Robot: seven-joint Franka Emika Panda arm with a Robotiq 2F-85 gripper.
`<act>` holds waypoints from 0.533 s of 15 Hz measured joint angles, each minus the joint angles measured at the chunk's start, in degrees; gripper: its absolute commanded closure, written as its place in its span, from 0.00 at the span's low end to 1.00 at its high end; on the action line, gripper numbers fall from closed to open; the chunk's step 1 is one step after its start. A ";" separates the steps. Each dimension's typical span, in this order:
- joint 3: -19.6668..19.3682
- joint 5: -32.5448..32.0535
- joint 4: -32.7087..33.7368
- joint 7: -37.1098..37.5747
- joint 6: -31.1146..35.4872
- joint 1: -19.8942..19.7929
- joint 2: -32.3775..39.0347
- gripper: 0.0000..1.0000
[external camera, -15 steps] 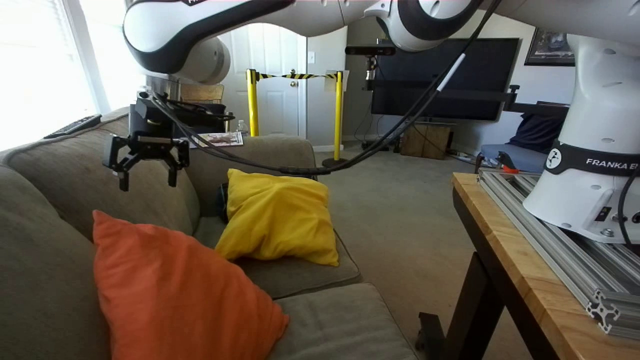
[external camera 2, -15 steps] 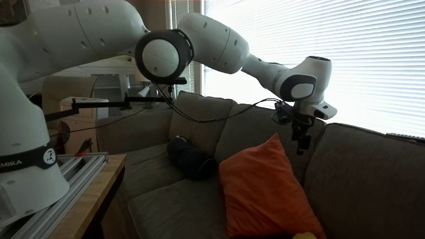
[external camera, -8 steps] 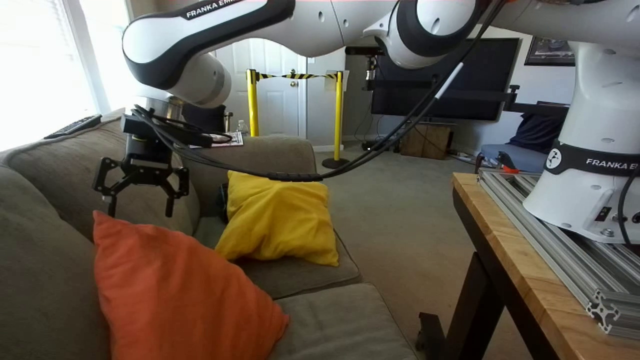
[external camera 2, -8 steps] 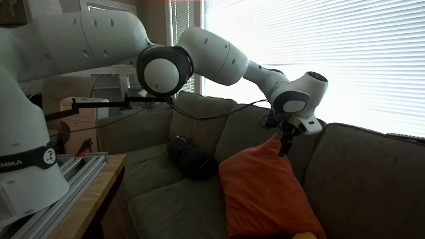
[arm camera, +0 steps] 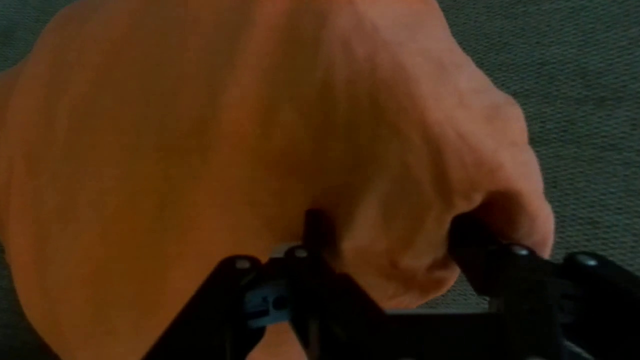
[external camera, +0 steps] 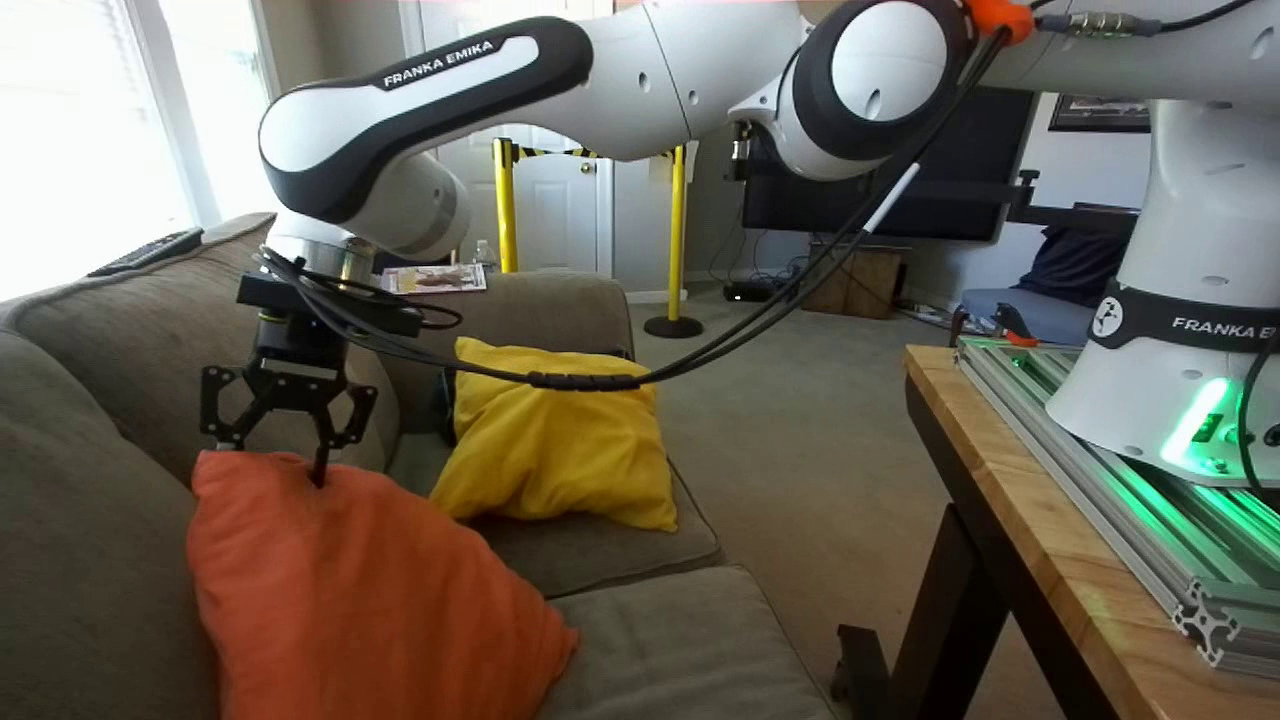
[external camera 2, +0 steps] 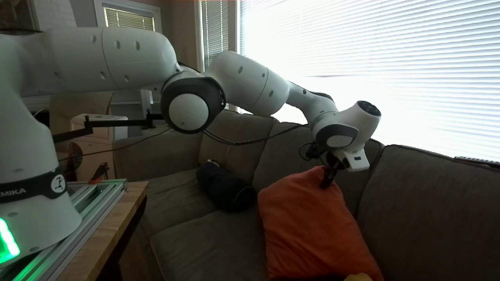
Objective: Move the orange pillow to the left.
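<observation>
Presently | claw (external camera: 272, 464) spread astride orange pillow (external camera: 370, 590) at top corner | seat cushion (external camera: 680, 640) extends to front edge

In both exterior views the orange pillow (external camera: 370, 600) runs off the bottom edge, and the wrist view crops it too. There the hand (arm camera: 391, 225) is dark and blurred, and one finger (arm camera: 472, 245) has its tip sunk out of sight in a fold. In an exterior view the yellow pillow (external camera 2: 358, 277) is just a scrap at the bottom edge; in an exterior view a dark thing (external camera: 444, 402) peeks from behind that pillow, too little showing to name. The arm (external camera: 640, 60) covers parts of the television (external camera: 985, 140) and the door (external camera: 555, 220). The print on the magazine (external camera: 440, 279) is too small to read. The base (external camera: 1180, 250) and the desk (external camera: 1050, 520) are cut off in both exterior views.
</observation>
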 measured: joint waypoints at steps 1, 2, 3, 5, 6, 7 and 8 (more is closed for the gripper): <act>0.00 0.00 0.75 0.02 0.00 0.00 0.59 0.70; -0.04 0.00 0.86 0.02 0.50 -0.04 0.70 0.77; -0.13 0.00 0.86 0.02 1.12 -0.04 0.66 0.84; -0.79 -0.32 0.95 -0.01 1.43 0.27 0.33 0.99; -1.54 -0.91 1.13 -0.16 1.43 0.76 0.12 1.00; -2.48 -1.97 1.79 -0.27 1.22 1.55 0.08 1.00; -3.54 -3.34 2.67 -0.32 1.03 2.61 0.08 1.00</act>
